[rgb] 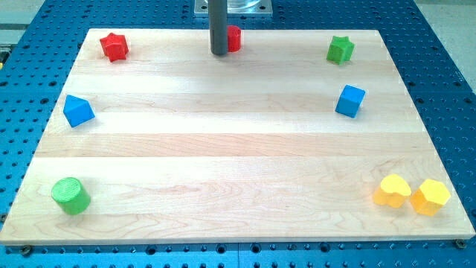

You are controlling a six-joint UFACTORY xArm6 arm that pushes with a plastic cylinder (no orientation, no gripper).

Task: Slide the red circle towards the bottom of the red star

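Note:
The red star (114, 46) lies near the top left corner of the wooden board (238, 149). The red circle (233, 38) lies at the top edge near the middle, mostly hidden behind the rod. My tip (219, 53) rests on the board right at the circle's left side, touching or nearly touching it. The star is far to the view's left of both.
A green star (341, 49) is at the top right, a blue cube (350, 100) below it. A blue block (77, 111) sits at the left edge, a green cylinder (71, 196) at the bottom left. A yellow heart (392, 191) and yellow hexagon (431, 196) sit at the bottom right.

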